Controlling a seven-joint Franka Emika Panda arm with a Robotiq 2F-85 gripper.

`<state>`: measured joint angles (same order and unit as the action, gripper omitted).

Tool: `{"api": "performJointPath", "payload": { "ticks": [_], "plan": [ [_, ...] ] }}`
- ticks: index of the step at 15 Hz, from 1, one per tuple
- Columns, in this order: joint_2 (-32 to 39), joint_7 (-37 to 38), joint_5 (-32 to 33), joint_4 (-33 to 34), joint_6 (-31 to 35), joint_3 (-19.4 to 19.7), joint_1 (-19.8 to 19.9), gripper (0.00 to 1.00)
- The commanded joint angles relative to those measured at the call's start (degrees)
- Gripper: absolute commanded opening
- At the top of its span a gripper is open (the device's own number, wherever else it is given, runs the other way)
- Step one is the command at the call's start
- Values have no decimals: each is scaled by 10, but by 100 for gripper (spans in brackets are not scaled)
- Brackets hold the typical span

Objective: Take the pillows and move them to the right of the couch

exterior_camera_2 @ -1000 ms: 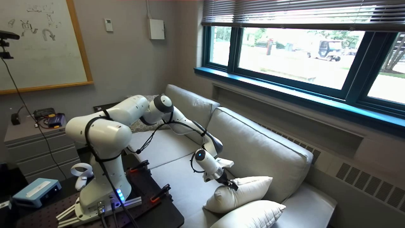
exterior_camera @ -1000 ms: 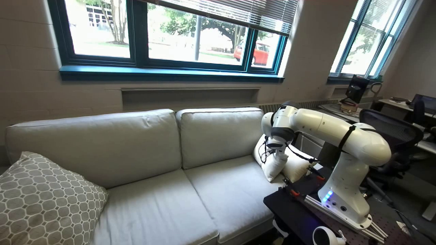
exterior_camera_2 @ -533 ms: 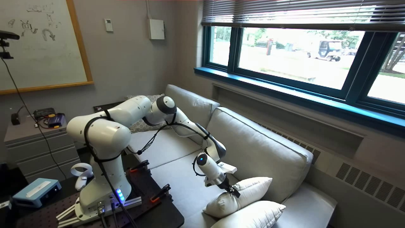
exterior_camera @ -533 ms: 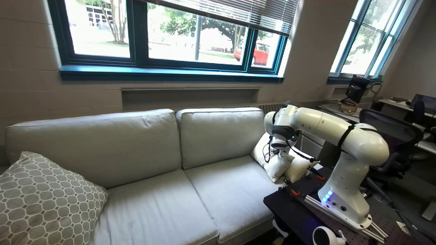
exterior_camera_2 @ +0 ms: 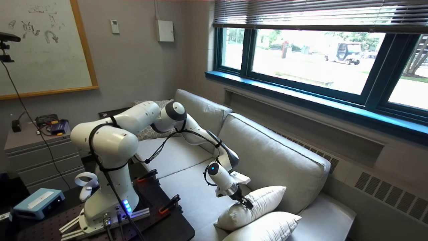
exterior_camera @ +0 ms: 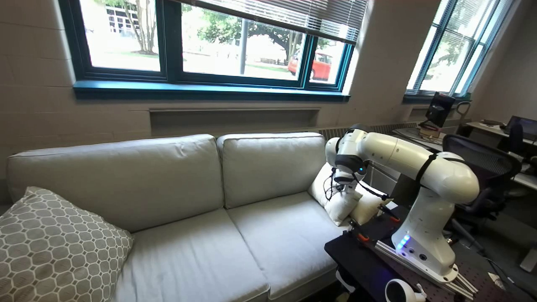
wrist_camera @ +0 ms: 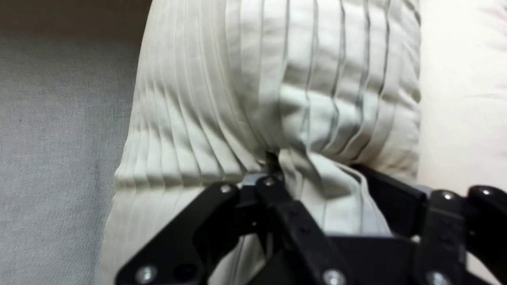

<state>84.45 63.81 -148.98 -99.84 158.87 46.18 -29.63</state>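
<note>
You have the gripper (wrist_camera: 319, 170) angled down into the left white pillow (exterior_camera_2: 262, 205), which sits at the right end of the couch (exterior_camera: 197, 251) as you face the window. The jaws are opening around a gathered fold of the pleated cover; in the wrist view, creases fan out from the pinch between the black fingers (wrist_camera: 396, 198). The pillow is far wider than the jaw span, so a pinched fold is probably the only practical hold.

No clear gap shows beneath the pillow, so treat the seat as its likely support. The right white pillow (exterior_camera_2: 264, 229) lies close beside it, apparently touching; it likely acts as a stop against further sliding to the right. The right back cushion (exterior_camera_2: 277, 167) bounds the far side. The arm (exterior_camera_2: 143, 115) reaches from the black table (exterior_camera: 352, 253) on the near right, which explains the grip from above.

Both white pillows occupy the right end, so you are probably at the final positioning step. Leave the grey patterned pillow (exterior_camera: 67, 243) at the left end. When satisfied, spread the jaws fully before you retract: a snagged pleat could drag the pillow out of place.
</note>
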Motion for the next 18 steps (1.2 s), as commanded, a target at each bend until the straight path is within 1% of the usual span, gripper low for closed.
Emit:
{"api": "performJointPath", "payload": {
  "ticks": [1,4,5,10,15,18],
  "plan": [
    [0,17,0,1,5,3,7,77],
    [0,31,0,-4,5,10,2,98],
    [0,38,0,-6,5,15,-2,100],
    [0,90,0,-22,-8,50,-22,100],
    [-1,175,0,-58,-46,104,-54,100],
    [-1,214,0,-79,-63,133,-71,100]
  ]
}}
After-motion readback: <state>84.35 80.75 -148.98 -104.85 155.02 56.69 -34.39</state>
